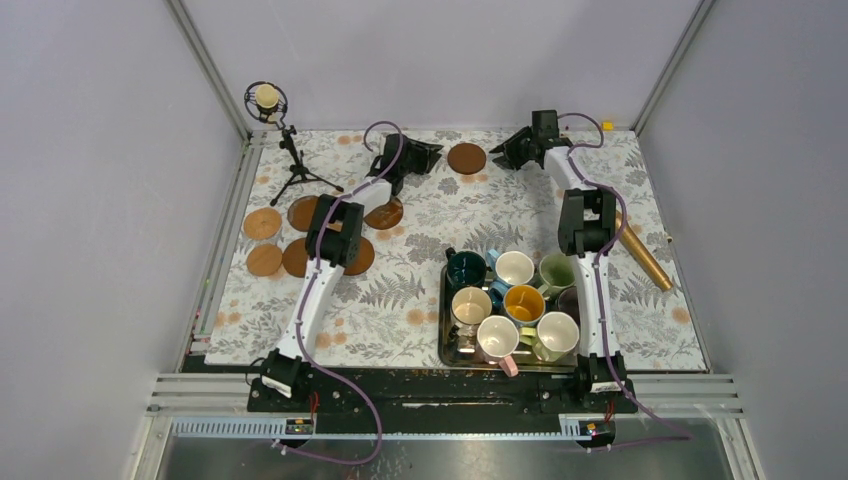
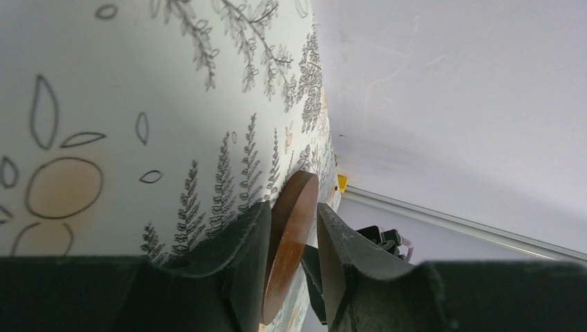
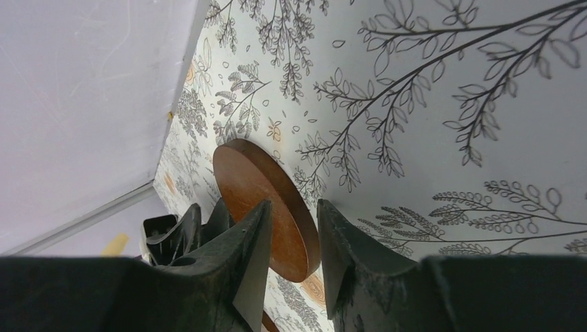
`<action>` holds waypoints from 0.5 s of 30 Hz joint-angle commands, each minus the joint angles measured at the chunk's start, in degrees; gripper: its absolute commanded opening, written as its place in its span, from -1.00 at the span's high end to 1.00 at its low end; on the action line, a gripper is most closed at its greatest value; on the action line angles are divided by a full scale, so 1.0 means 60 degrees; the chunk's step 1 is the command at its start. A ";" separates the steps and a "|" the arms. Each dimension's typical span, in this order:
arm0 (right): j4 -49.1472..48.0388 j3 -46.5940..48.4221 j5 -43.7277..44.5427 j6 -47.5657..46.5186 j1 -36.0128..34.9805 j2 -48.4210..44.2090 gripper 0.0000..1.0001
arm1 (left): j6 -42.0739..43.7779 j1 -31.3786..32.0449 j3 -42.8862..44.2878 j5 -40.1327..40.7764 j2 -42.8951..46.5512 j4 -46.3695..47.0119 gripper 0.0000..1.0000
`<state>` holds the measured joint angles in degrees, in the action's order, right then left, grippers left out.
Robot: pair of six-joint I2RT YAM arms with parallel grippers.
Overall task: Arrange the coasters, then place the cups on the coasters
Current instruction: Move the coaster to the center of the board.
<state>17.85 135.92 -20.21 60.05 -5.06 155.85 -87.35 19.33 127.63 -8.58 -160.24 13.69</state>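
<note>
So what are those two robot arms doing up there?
Both are at one brown coaster at the far edge of the table. The left tool is closing on it, and the right tool is just short of it; neither grips it yet. Other coasters lie on the left. The mugs sit in the steel tray.

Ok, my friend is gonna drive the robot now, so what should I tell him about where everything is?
Left gripper: jaws closing on a coaster, lying flat at the far middle.
Right gripper: jaws just short of that coaster's other edge; not gripping it yet.
Other coasters: about six bunched on the left around the left arm, some partly hidden.
Cups: all in the steel tray, near right.
Done: no cup on a coaster yet.
Left: probably finish the pass, spread the coasters, set cups on them.
</note>
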 commanded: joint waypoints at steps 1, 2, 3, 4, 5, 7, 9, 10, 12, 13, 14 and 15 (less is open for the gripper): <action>0.0058 0.0494 -0.0077 -0.0050 -0.0247 0.0163 0.25 | -0.0584 0.0119 0.0154 -0.0237 -0.0143 0.0387 0.35; 0.0058 0.0497 -0.0090 -0.0048 -0.0267 0.0155 0.26 | -0.0664 0.0133 0.0132 -0.0362 -0.0163 0.0446 0.36; 0.0058 0.0511 -0.0130 -0.0059 -0.0293 0.0177 0.26 | -0.0713 0.0132 0.0122 -0.0468 -0.0184 0.0443 0.36; 0.0065 0.0538 -0.0189 -0.0088 -0.0319 0.0200 0.26 | -0.0719 0.0156 0.0128 -0.0562 -0.0187 0.0424 0.37; 0.0066 0.0593 -0.0232 -0.0093 -0.0338 0.0222 0.27 | -0.0689 0.0159 0.0129 -0.0648 -0.0174 0.0363 0.37; 0.0099 0.0588 -0.0289 -0.0173 -0.0373 0.0234 0.28 | -0.0543 0.0158 0.0091 -0.0821 -0.0132 0.0248 0.38; 0.0176 0.0566 -0.0298 -0.0308 -0.0393 0.0208 0.29 | -0.0375 0.0145 -0.0011 -0.0949 -0.0043 0.0062 0.39; 0.0226 0.0565 -0.0271 -0.0366 -0.0408 0.0188 0.30 | -0.0314 0.0130 -0.0103 -0.1015 0.0016 0.0038 0.39; 0.0330 0.0572 -0.0278 -0.0415 -0.0402 0.0170 0.30 | -0.0187 0.0096 -0.0417 -0.1153 0.0181 -0.0007 0.40; 0.0403 0.0590 -0.0270 -0.0434 -0.0402 0.0159 0.30 | -0.0060 0.0077 -0.0565 -0.1193 0.0287 -0.0018 0.41; 0.0473 0.0599 -0.0271 -0.0482 -0.0413 0.0138 0.30 | 0.0060 0.0065 -0.0721 -0.1200 0.0392 -0.0047 0.42; 0.0514 0.0587 -0.0268 -0.0518 -0.0431 0.0141 0.30 | 0.0198 0.0043 -0.0821 -0.1217 0.0473 -0.0086 0.42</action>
<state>18.72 136.88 -20.67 58.67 -6.74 156.29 -88.20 19.79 126.10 -13.10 -160.48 15.03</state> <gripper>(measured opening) 0.352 0.293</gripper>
